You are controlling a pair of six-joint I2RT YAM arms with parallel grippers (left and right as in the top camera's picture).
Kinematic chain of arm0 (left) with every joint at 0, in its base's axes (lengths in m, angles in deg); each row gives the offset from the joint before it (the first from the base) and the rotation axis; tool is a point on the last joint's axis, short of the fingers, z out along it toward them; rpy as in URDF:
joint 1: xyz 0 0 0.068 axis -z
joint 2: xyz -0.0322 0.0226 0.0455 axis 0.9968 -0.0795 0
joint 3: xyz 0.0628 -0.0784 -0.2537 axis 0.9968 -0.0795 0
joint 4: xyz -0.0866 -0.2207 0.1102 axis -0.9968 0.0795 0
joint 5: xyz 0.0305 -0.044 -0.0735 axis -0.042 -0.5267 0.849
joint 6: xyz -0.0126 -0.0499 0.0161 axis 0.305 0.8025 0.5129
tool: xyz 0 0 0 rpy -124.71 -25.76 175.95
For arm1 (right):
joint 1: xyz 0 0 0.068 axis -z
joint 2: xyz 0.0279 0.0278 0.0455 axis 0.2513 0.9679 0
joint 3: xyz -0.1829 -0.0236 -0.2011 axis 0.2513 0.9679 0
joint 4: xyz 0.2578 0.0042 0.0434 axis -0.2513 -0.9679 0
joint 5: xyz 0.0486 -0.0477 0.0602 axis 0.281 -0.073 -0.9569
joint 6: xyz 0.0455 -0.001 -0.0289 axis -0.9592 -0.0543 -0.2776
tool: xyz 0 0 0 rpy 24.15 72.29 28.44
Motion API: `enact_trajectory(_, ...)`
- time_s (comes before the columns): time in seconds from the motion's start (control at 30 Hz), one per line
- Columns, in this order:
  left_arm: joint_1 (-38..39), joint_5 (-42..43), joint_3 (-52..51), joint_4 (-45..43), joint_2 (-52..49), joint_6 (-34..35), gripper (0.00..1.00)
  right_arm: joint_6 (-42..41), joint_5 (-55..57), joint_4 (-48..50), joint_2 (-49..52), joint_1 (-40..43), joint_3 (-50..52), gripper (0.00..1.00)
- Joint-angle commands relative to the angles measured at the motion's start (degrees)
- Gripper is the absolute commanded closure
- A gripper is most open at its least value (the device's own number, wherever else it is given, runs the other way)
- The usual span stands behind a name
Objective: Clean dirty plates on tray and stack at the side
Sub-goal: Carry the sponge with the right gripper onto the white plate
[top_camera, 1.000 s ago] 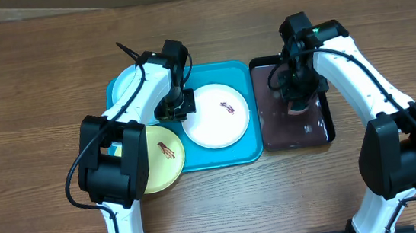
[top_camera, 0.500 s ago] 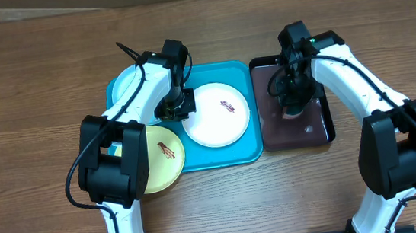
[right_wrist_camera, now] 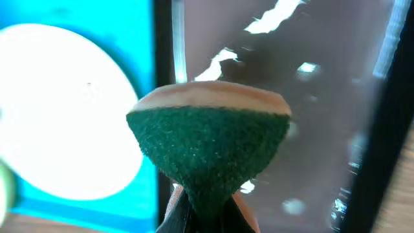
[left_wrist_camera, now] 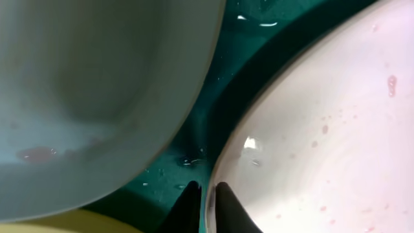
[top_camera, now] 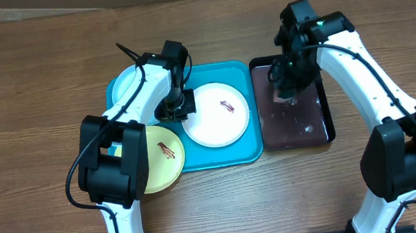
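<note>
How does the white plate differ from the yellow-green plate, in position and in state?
The white plate lies wholly inside the turquoise tray; the yellow-green plate overhangs the tray's near-left corner. The left gripper pinches the white plate's rim; nothing grips the yellow-green plate. Both are round, alike in size, each with a small brown smear.

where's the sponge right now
Right side of the table: the green-faced sponge is pinched in the right tool, over the far half of the black tray, just right of the turquoise tray holding the white plate.
</note>
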Motion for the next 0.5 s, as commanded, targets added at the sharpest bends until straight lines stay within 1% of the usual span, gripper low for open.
enact_trajectory(0.0,0.37,0.02,-1.75,-0.42,-0.68,-0.04,0.84,0.26,-8.37,2.05,-1.81,-2.16,-1.33,0.96)
enact_trajectory(0.03,0.37,0.02,-1.75,-0.44,-0.68,-0.04,0.85,0.28,-8.33,2.71,-1.81,-3.06,-1.33,0.96)
enact_trajectory(0.1,0.37,0.04,-1.77,-0.59,-0.68,-0.04,0.91,0.44,-7.54,4.33,-1.79,-5.35,-1.33,0.96)
enact_trajectory(0.17,0.37,0.04,-1.75,-0.66,-0.68,-0.04,0.95,0.44,-4.59,5.62,-1.7,-7.76,-1.33,0.96)
enact_trajectory(0.37,0.37,0.04,-1.75,-0.63,-0.68,-0.04,0.96,0.42,13.14,8.68,-0.48,-16.24,-1.33,0.96)
enact_trajectory(0.47,0.37,0.09,-1.75,-0.63,-0.68,-0.04,0.96,0.42,19.21,9.55,1.25,-19.15,-1.33,0.96)
